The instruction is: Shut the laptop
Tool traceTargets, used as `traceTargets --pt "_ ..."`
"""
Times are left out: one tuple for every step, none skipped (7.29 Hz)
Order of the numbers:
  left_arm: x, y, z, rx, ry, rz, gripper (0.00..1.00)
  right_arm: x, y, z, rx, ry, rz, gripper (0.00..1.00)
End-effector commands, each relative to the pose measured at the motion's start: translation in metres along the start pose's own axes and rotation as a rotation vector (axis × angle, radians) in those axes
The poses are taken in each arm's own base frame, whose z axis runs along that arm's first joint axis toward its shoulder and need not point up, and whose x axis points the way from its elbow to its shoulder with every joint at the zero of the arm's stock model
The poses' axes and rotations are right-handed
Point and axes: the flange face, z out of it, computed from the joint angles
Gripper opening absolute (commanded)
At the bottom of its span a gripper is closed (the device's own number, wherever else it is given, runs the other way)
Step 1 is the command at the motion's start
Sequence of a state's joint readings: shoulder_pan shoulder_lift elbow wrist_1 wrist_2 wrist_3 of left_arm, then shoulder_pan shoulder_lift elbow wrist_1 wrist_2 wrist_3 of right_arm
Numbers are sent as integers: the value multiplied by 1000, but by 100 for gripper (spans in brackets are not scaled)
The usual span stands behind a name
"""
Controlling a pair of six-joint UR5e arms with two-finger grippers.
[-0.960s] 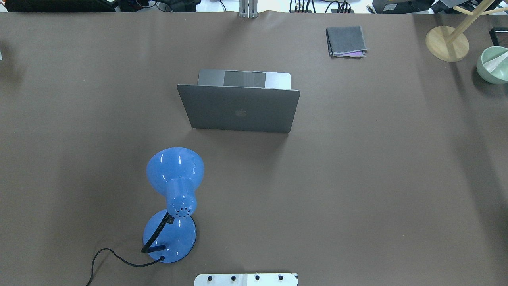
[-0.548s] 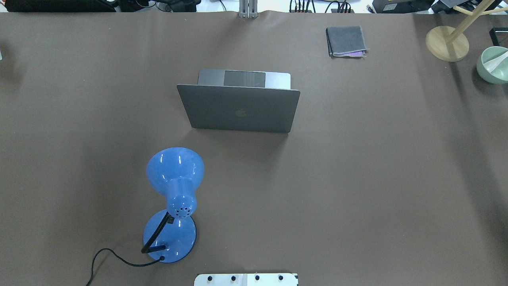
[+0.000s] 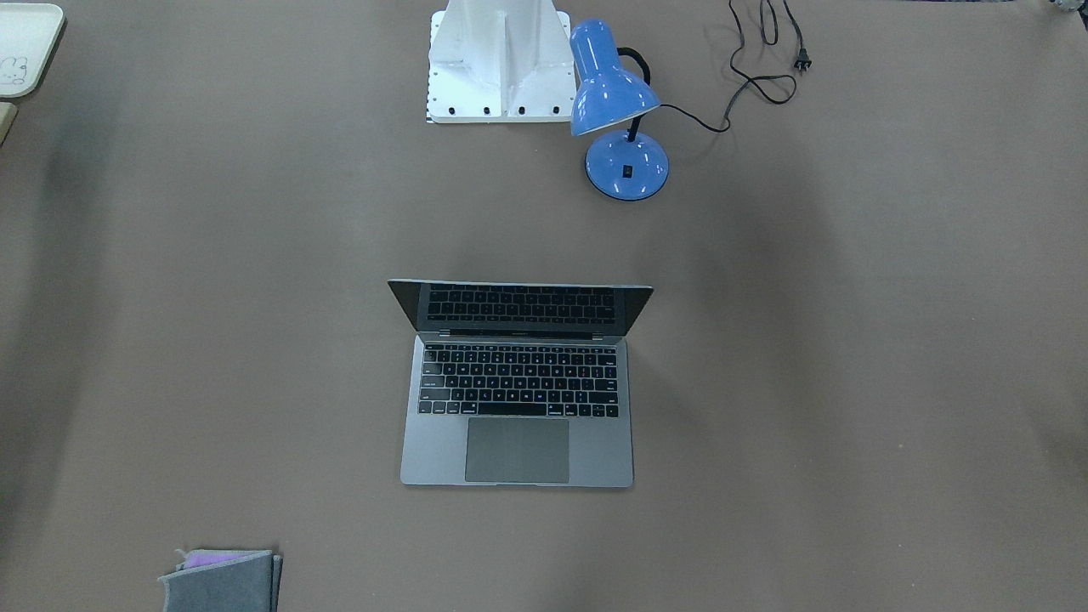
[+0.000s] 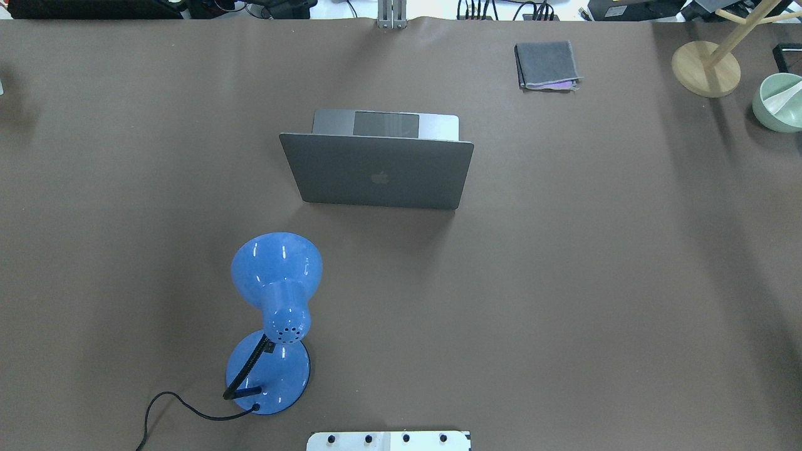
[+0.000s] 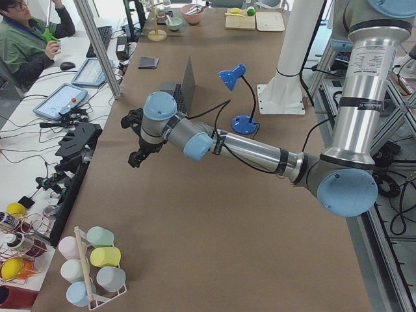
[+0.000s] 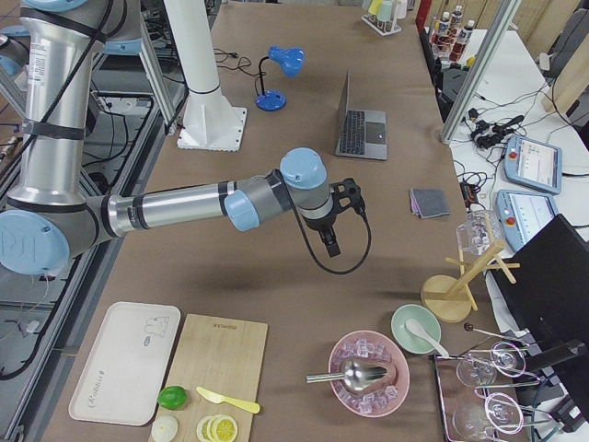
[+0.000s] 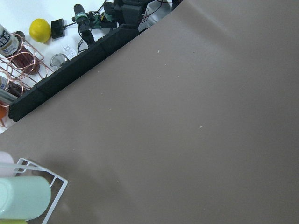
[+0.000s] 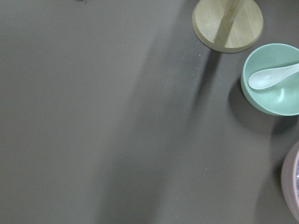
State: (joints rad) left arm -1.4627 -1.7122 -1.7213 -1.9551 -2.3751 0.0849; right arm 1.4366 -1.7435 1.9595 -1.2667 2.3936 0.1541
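The silver-grey laptop (image 4: 376, 172) stands open in the middle of the table, its lid upright with the apple logo facing the robot. Its black keys and grey trackpad show in the front-facing view (image 3: 517, 408). It also shows in the left side view (image 5: 185, 88) and the right side view (image 6: 361, 124). My left gripper (image 5: 134, 160) hangs above the table's left end, far from the laptop. My right gripper (image 6: 332, 247) hangs above the right end, also far from it. Both are open.
A blue desk lamp (image 4: 276, 294) with a black cord stands near the robot base (image 3: 499, 59), left of the laptop. A grey felt pouch (image 4: 546, 64), a wooden stand (image 4: 706, 67) and a green bowl (image 4: 777, 103) sit at the far right.
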Motion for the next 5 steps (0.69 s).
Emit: traceTargets --pt "67 -35 29 52 102 -104 98 -64 -15 1 2 -32 83 99" --pt "109 -60 40 77 164 -151 98 -93 -25 7 6 -28 118 99" --pt "148 -78 45 78 209 -207 98 -130 -35 16 13 -24 161 99" --pt "181 -97 52 71 254 -241 98 -171 -42 27 21 -25 193 99" --pt "207 -113 58 56 291 -304 98 -206 -48 38 32 -26 237 99"
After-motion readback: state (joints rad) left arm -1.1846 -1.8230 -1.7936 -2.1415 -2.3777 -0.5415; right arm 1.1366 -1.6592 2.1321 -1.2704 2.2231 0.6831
